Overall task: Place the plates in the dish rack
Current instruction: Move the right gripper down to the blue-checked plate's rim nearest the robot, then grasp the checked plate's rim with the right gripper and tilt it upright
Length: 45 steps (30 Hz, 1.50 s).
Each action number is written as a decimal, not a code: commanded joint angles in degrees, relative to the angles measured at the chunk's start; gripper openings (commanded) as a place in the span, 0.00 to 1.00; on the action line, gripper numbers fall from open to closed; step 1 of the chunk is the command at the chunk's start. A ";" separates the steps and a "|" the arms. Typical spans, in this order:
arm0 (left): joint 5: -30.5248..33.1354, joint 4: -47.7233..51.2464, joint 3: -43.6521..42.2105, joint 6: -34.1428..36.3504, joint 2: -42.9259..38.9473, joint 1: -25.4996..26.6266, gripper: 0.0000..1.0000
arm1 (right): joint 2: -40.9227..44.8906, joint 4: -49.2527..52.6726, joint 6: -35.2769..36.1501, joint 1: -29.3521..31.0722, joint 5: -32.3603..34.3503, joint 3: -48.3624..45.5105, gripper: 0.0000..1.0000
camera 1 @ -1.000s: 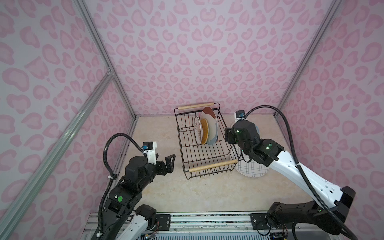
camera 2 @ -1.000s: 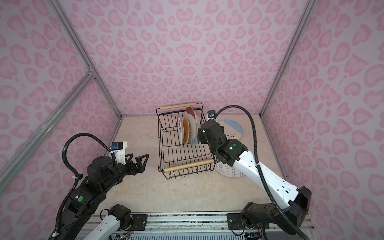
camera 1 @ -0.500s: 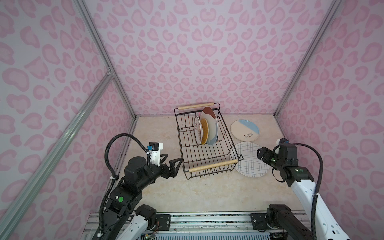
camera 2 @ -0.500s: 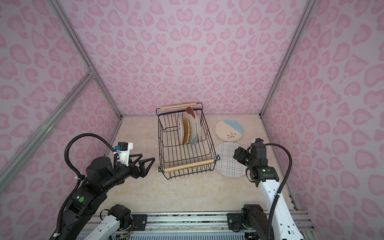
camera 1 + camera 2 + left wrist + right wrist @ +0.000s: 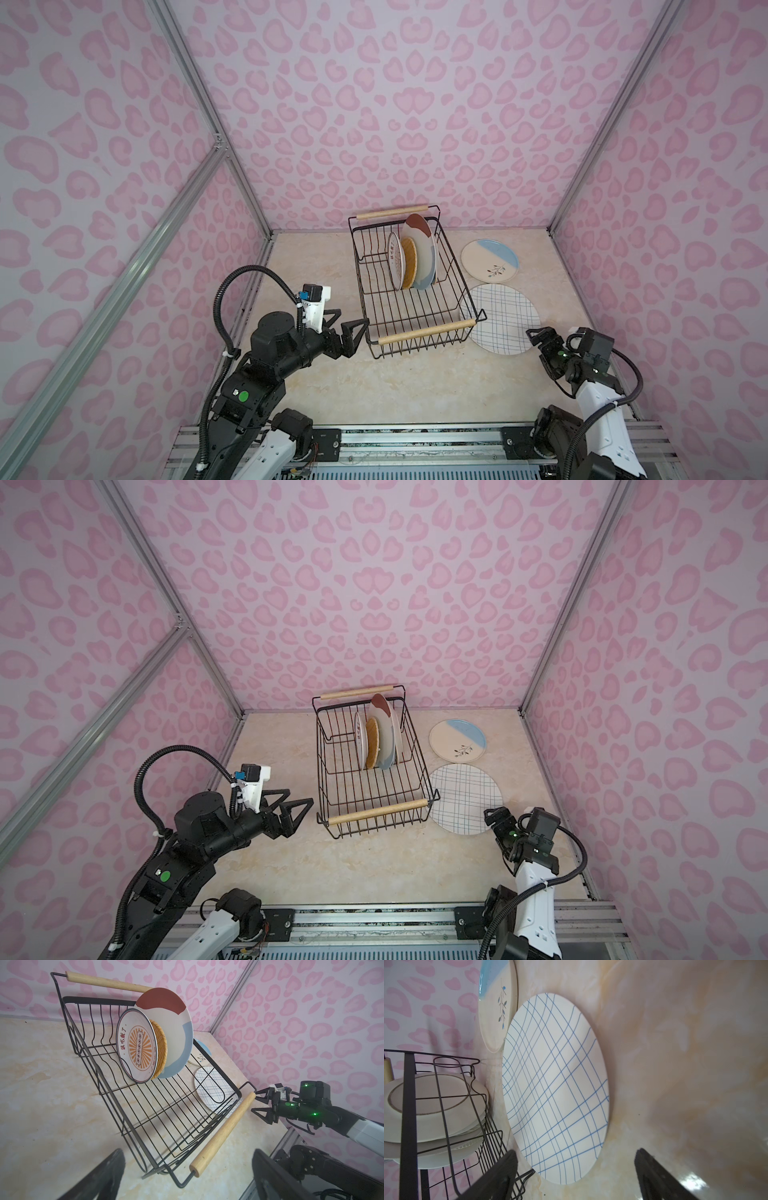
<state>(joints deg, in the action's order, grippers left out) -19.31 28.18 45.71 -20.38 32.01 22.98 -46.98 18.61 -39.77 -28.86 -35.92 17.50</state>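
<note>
R fingers [image 5: 496,1178] wide open, empty, low beside grid plate [image 5: 556,1088] flat on tabletop [image 5: 675,1064], set for rim pick. L fingers [image 5: 99,1180] open, empty, near rack [image 5: 224,1130] corner, prob. to brace it.

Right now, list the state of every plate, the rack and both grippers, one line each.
dish rack: upright on the table, partly loaded.
sunburst plate: on edge in the rack.
woven plate: on edge, between the other two.
colour-block plate: on edge in the rack.
cream-and-blue plate: flat on the table, unloaded.
blue-gridded plate: flat on the table, unloaded.
left gripper: open, empty.
right gripper: open, empty, near the blue-gridded plate.
</note>
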 commanded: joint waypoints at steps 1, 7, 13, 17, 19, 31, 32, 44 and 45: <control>-0.64 -2.74 -0.27 0.52 -0.17 -0.03 0.97 | -2.59 -8.59 -3.54 -0.14 -4.20 -2.10 0.87; -3.77 -3.39 -0.36 0.56 -0.04 -0.04 0.97 | -7.86 -16.52 -5.60 -0.14 -7.14 -4.06 0.85; -3.93 -3.40 -0.27 0.69 0.18 0.03 0.97 | -14.26 -23.46 -6.02 -0.10 -8.78 -5.64 0.82; -3.58 -3.40 -0.28 0.74 0.29 -0.02 0.97 | -22.21 -26.29 -3.97 0.08 -12.01 -4.59 0.77; -3.39 -3.31 -0.27 0.72 0.17 0.03 0.97 | -26.70 -29.83 -4.27 0.38 -12.54 -4.77 0.74; -2.22 -3.31 -0.28 0.69 0.07 0.02 0.97 | -36.96 -37.67 -6.38 1.96 -10.20 -4.58 0.51; -2.21 -3.31 -0.28 0.67 -0.01 0.03 0.97 | -36.71 -36.81 -6.21 2.10 -9.40 -4.33 0.49; -1.21 -3.05 -0.27 0.96 -0.72 0.00 0.97 | -41.78 -40.31 -7.85 3.98 -4.59 -3.40 0.28; -1.09 -3.05 -0.27 0.96 -0.81 -0.03 0.97 | -43.10 -41.57 -8.22 4.07 -4.88 -3.36 0.25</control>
<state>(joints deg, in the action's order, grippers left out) -20.93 27.05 45.56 -20.34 31.40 22.98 -87.42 -28.58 -47.05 -25.02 -48.75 14.83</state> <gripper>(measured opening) 0.971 0.265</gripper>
